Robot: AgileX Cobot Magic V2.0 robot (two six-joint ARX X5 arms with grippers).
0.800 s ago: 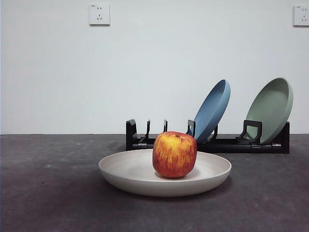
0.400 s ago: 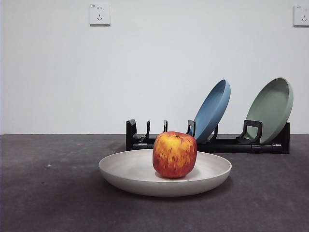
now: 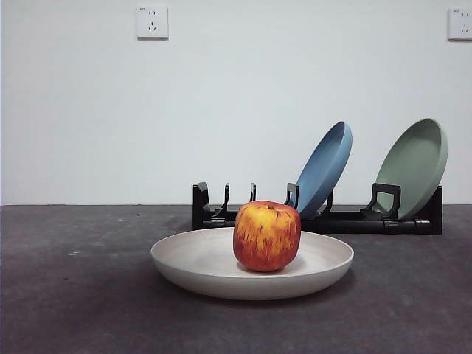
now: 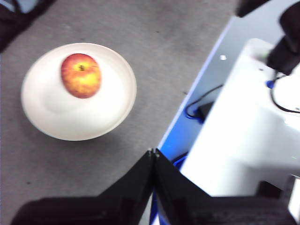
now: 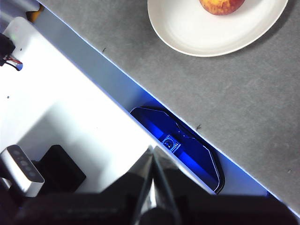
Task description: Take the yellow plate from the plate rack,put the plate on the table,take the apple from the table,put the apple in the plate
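The cream yellow plate [image 3: 221, 269] lies flat on the dark grey table [image 3: 74, 295] in front of the black plate rack [image 3: 324, 219]. The red and yellow apple [image 3: 267, 235] sits in the plate. Both show in the left wrist view, plate [image 4: 56, 117] and apple [image 4: 81, 75], and partly in the right wrist view, plate [image 5: 206, 33] and apple [image 5: 221, 5]. My left gripper [image 4: 153, 152] is shut and empty, held back over the table's edge. My right gripper [image 5: 153, 151] is shut and empty, also back over the edge. Neither arm shows in the front view.
A blue plate [image 3: 324, 168] and a sage-green plate [image 3: 414, 166] lean in the rack's right slots. The robot's white base [image 4: 243, 122] with cables lies beyond the table's edge [image 5: 140, 103]. Two wall sockets [image 3: 151, 21] are on the white wall.
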